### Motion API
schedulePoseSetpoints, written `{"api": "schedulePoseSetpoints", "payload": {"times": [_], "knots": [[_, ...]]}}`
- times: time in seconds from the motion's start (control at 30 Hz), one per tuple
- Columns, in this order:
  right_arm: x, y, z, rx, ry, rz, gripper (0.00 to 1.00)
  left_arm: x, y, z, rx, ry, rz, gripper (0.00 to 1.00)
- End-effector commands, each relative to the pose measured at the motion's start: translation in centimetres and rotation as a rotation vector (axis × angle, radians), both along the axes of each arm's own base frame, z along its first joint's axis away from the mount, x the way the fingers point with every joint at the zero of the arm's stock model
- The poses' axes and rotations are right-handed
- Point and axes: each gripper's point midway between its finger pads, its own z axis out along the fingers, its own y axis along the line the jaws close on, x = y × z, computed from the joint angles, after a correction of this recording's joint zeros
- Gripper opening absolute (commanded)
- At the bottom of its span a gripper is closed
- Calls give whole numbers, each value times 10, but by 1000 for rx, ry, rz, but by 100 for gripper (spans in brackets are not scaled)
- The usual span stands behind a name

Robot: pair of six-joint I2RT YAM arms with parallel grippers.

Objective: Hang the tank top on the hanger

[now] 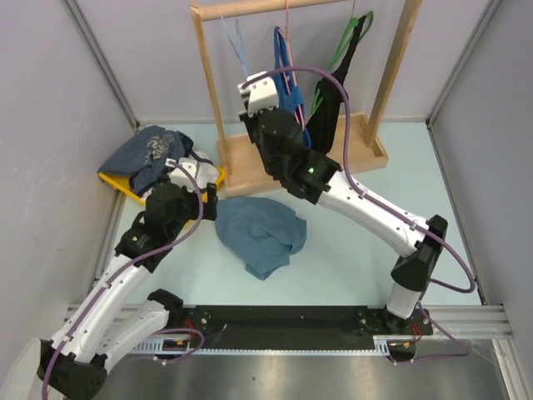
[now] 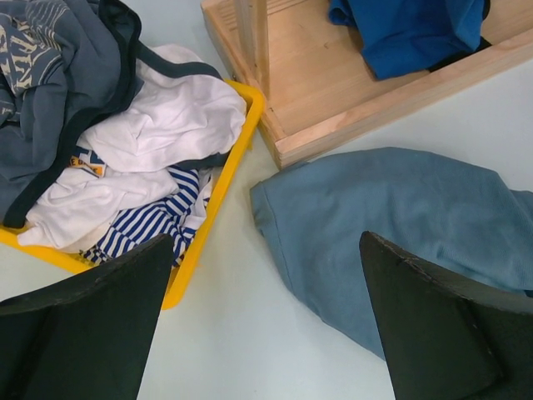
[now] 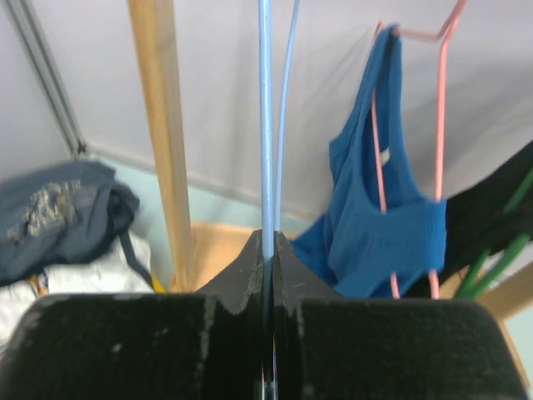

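The right gripper (image 3: 267, 242) pinches tight on the pale-blue hanger (image 3: 265, 125) at the wooden rack (image 1: 250, 158), while the left gripper (image 2: 268, 275), spread wide and empty, hovers over the tank top (image 1: 260, 233) lying mostly flat on the table (image 1: 358, 250).

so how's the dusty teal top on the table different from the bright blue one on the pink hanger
Colour: the dusty teal-blue tank top is muted and greyish; the royal-blue top is far more saturated. Pose: the tank top lies mostly flat, with a few folds, on the pale table; the royal-blue top hangs spread out on a thin pink wire hanger. Both are soft blue fabric garments.
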Motion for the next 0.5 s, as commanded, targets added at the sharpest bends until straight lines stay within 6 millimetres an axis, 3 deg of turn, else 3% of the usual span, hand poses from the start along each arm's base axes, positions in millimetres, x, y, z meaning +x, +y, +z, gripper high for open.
{"api": "schedulePoseSetpoints", "payload": {"times": [0.0, 0.03, 0.07, 0.1, 0.17, 0.2, 0.23, 0.3, 0.4, 0.43, 0.47], "knots": [[-31, -20, -2, 34, 12, 5, 0, 3, 1, -8, -6, 18, 25, 99], [-36, -20, -5, 35, 20, 19, 0, 3, -1, -9, -7, 23, 20, 99], [-43, -19, -22, 3, 50, 42, 0, 3, -3, -10, -8, 28, 15, 99], [-53, -23, -16, 22, 51, 76, 0, 2, -7, -11, -12, 35, 6, 99], [-66, -28, -24, 22, 91, 109, 0, 2, -12, -15, -15, 49, -5, 98], [-74, -26, -39, 1, 119, 141, 0, 0, -19, -17, -28, 57, -19, 98], [-85, -34, -31, 27, 117, 160, 0, 0, -22, -21, -24, 71, -25, 98], [-104, -34, -48, -9, 152, 215, 0, -4, -33, -25, -22, 84, -52, 98], [-131, -49, -47, -7, 159, 264, 0, -10, -45, -33, -19, 119, -61, 98], [-140, -51, -62, -37, 192, 284, 0, -12, -48, -36, -26, 134, -62, 98], [-150, -62, -54, -3, 191, 303, 0, -17, -55, -44, -37, 160, -80, 98]]}}
